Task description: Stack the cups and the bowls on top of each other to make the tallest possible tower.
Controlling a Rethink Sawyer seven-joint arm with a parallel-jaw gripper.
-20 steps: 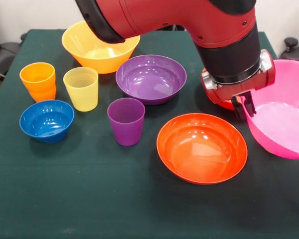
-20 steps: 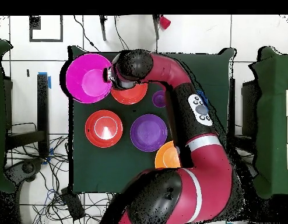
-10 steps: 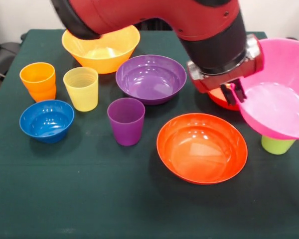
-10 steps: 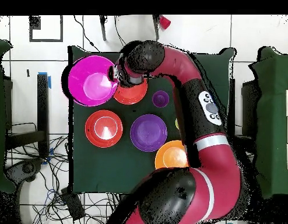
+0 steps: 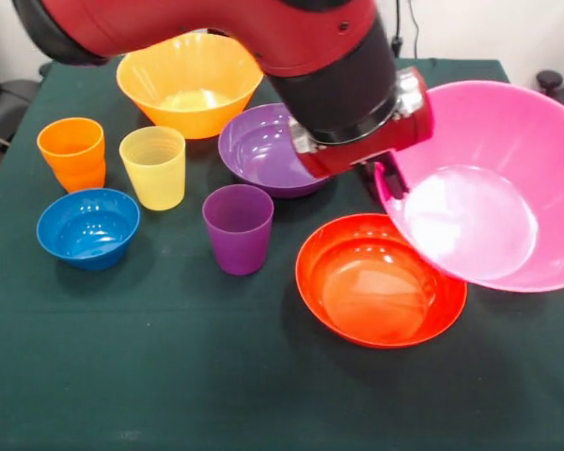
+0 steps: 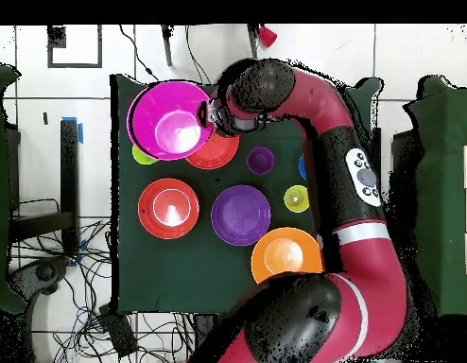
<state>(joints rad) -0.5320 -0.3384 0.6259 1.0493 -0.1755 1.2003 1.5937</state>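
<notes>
My gripper [image 5: 387, 184] is shut on the left rim of the large pink bowl [image 5: 484, 193], which hangs tilted in the air above the table's right side. From above, the pink bowl [image 6: 171, 120] and gripper [image 6: 211, 115] hover partly over a red-orange bowl [image 6: 218, 153] and a lime green cup [image 6: 142, 155]. The cup is hidden in the front view. Another red-orange bowl [image 5: 381, 279] lies just below the pink one. The purple bowl [image 5: 268, 146], purple cup [image 5: 238, 228], yellow cup [image 5: 153, 166], orange cup [image 5: 71, 152], blue bowl [image 5: 87, 225] and yellow-orange bowl [image 5: 188, 83] stand apart to the left.
The dark green tablecloth [image 5: 169, 376] covers the table. Seen from above, the arm [image 6: 351, 161] runs over the table's right side and covers most of the blue bowl [image 6: 302, 167]. Cables lie on the floor [image 6: 77, 265] beside the table.
The gripper has carried the pink bowl left in the front view, toward the middle. The lime green cup showed under it, then was hidden again in front.
</notes>
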